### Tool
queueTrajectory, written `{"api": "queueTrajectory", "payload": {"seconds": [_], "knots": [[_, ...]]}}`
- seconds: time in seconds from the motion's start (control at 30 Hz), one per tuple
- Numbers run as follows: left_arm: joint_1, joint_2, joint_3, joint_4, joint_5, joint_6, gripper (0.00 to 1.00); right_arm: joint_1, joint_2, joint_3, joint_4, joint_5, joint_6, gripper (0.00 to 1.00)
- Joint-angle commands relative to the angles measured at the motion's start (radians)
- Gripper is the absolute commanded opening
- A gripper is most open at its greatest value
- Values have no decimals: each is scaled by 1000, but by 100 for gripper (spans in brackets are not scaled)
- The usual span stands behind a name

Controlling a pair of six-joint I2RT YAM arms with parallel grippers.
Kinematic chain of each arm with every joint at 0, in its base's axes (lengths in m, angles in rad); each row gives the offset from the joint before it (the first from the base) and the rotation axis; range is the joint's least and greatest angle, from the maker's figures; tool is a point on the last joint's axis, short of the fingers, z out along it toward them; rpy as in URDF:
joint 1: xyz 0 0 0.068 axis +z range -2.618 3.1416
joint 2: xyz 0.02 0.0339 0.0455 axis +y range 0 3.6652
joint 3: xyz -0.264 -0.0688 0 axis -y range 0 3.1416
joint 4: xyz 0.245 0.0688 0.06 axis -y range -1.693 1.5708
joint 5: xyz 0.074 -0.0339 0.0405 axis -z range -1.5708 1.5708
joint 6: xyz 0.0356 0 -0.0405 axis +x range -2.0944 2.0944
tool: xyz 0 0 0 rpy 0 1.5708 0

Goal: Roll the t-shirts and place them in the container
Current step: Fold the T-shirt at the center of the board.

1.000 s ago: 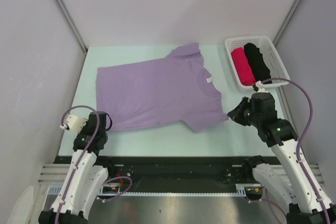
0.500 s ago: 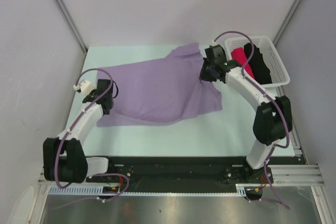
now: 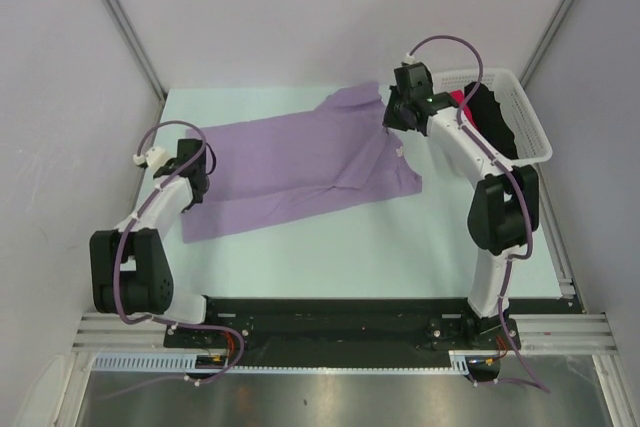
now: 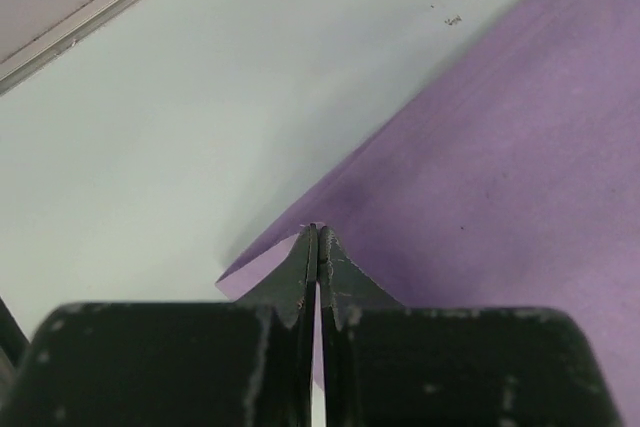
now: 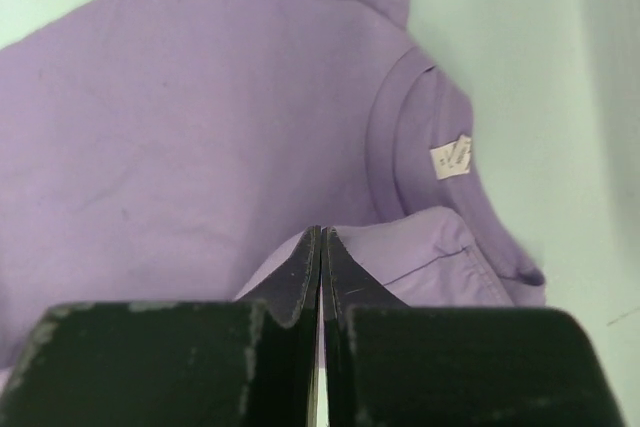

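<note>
Two arms are now at work on the lavender t-shirt [image 3: 300,167]. A second ago you had them drawn back, away from the white basket [image 3: 538,137], and the shirt lay open and flat to its left. Since then its front edge has been carried over, so it now lies as a narrower, doubled band on the table [image 3: 330,247], still just left of the basket.

Your right gripper [image 5: 320,247] has its fingers pressed together on a fold of sleeve beside the collar and its white label [image 5: 452,157], close to the basket's left wall. Your left gripper [image 4: 317,245] is likewise clamped on a corner of purple cloth, at the end of the shirt farthest from the basket.

This looks like the lengthwise fold that comes before rolling, and the roll itself is not yet started.

Inside the basket sit a black roll [image 3: 497,119] and a red roll [image 3: 462,97] partly hidden behind the right arm. That arm crosses the basket's rim, so mind the rim as you move. Nothing else lies on the table.
</note>
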Motion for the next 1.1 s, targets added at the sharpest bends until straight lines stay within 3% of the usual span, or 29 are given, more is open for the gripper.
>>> {"api": "queueTrajectory", "payload": {"seconds": [0.0, 0.5, 0.9, 1.07], "knots": [[28, -14, 38, 5, 1, 29, 0, -21, -11, 14, 45, 20, -30, 0], [49, 62, 81, 7, 18, 23, 0, -62, 34, 8, 77, -1, -30, 0], [92, 178, 91, 27, 43, 22, 1, -65, 201, 145, 91, -33, -38, 0], [101, 193, 108, 62, 84, 57, 14, -72, 255, 201, 101, -49, -48, 0]]}}
